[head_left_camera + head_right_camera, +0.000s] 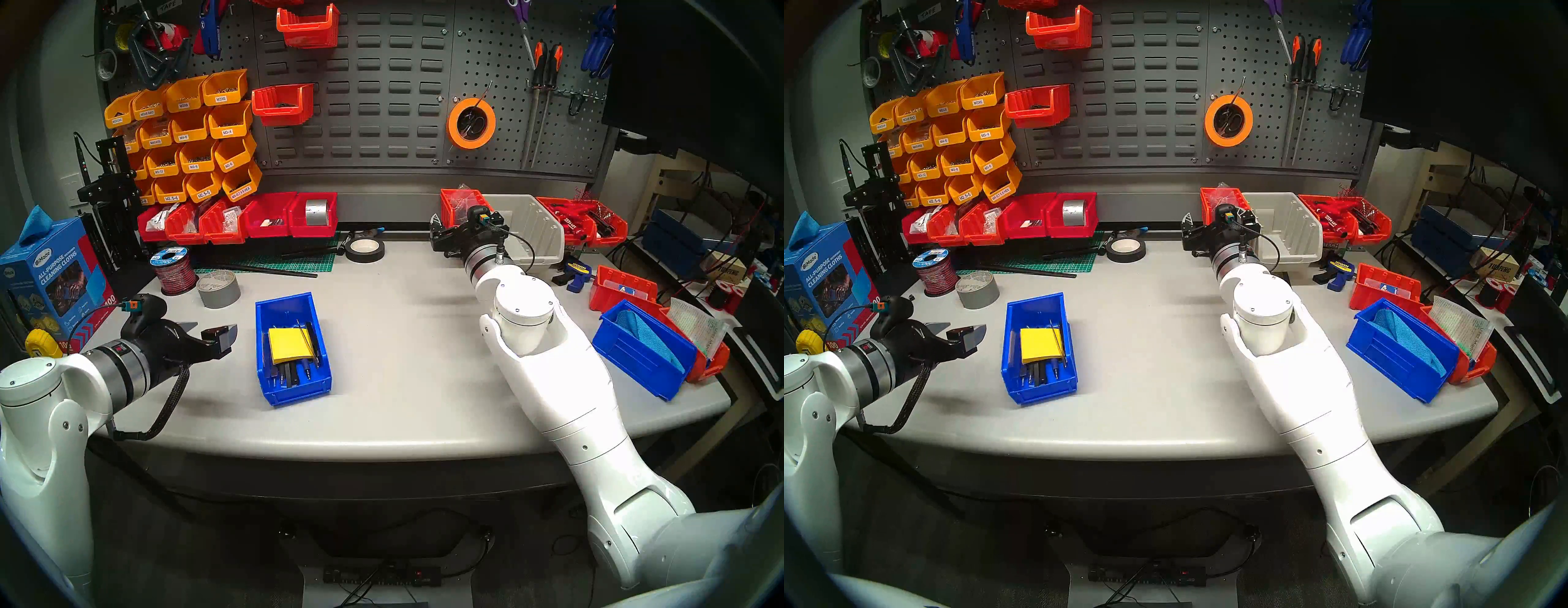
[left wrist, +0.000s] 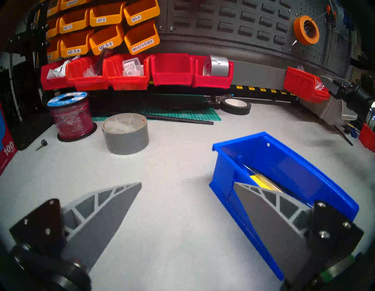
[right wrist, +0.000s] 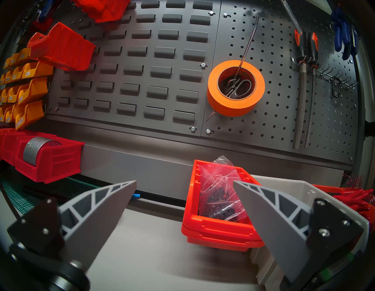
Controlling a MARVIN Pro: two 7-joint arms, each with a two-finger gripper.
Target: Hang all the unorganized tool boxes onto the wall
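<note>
Right gripper (image 3: pixel 184 184) spread wide and empty just short of the small red bin (image 3: pixel 219 225) of bagged screws by the wall (image 3: pixel 154 67), left gripper (image 2: pixel 187 186) likewise spread beside the blue bin (image 1: pixel 292 348) with notepad mid-table, 2 red bins (image 1: pixel 283 104) hung above.

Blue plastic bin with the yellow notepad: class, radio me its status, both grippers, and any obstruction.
Left gripper open, empty, beside blue plastic bin. Right gripper open, facing red-orange plastic bin holding bagged screws. Blue bin on grey table, unhung. Path clear.
</note>
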